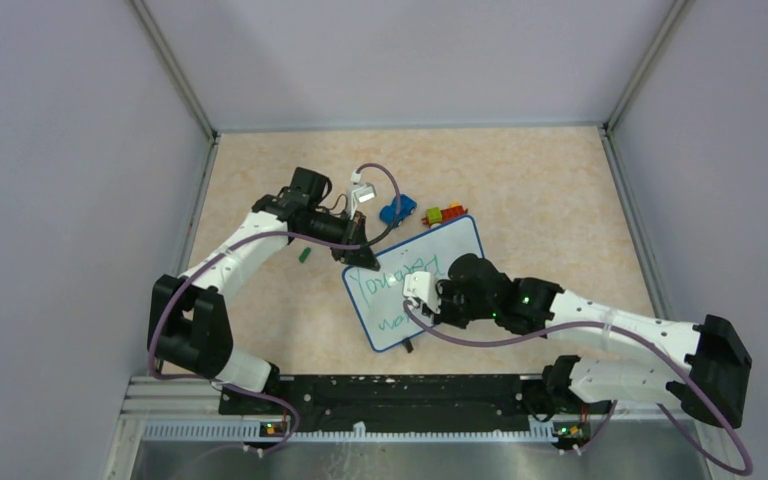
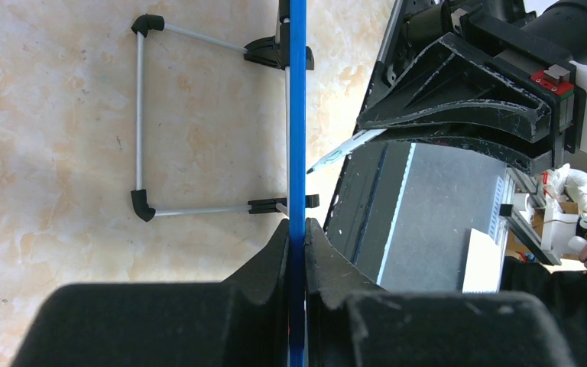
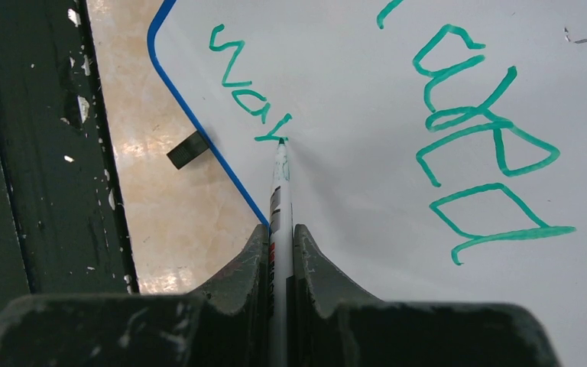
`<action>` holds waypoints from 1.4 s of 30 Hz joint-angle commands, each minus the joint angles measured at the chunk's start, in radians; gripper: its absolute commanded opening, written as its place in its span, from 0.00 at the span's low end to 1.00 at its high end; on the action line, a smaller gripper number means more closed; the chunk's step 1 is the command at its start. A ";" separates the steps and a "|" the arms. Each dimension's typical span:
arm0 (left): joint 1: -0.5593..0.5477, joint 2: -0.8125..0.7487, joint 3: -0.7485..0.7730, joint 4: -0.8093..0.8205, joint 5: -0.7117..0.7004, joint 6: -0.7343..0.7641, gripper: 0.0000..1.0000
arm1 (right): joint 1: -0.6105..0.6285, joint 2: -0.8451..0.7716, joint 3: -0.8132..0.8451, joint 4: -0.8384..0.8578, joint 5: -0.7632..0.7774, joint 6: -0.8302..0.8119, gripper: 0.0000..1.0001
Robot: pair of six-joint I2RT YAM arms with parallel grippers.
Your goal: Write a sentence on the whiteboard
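Blue-rimmed whiteboard (image 1: 452, 243) looks light, stiff, slick; your left gripper (image 2: 297, 229) pinches its edge. Your right gripper (image 3: 281, 233) clamps the marker (image 3: 280, 172).

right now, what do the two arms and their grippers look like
Both arms have white shells and black joints, left arm, right arm, each trailed by a purple cable. Grippers are black tapered finger pairs: the left gripper matte, the right gripper flecked with white scuffs.

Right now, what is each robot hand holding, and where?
Left gripper pinches the blue-rimmed whiteboard by its edge; right gripper clamps the white green-ink marker by its barrel.
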 commanded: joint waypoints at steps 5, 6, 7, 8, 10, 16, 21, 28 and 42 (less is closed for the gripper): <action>-0.004 0.024 -0.001 0.016 -0.012 0.002 0.00 | -0.008 0.014 0.033 0.052 0.069 -0.003 0.00; -0.004 0.025 -0.001 0.016 -0.013 0.002 0.00 | -0.008 0.017 0.030 0.055 0.081 -0.004 0.00; -0.005 0.027 -0.001 0.017 -0.013 0.003 0.00 | -0.008 0.019 0.027 0.054 0.088 -0.004 0.00; -0.004 0.029 0.001 0.016 -0.012 0.002 0.00 | -0.008 0.020 0.024 0.051 0.091 -0.004 0.00; -0.005 0.031 0.003 0.016 -0.010 0.002 0.00 | -0.008 0.022 0.021 0.044 0.091 -0.005 0.00; -0.005 0.032 0.003 0.016 -0.010 0.003 0.00 | -0.008 0.009 -0.005 0.016 0.098 -0.009 0.00; -0.005 0.030 0.003 0.016 -0.010 0.003 0.00 | -0.008 -0.008 -0.040 0.002 0.073 0.000 0.00; -0.005 0.036 0.006 0.016 -0.007 0.002 0.00 | -0.006 0.000 -0.041 -0.016 0.030 -0.011 0.00; -0.005 0.029 0.002 0.014 -0.012 0.004 0.00 | -0.008 0.026 0.001 0.046 0.045 0.010 0.00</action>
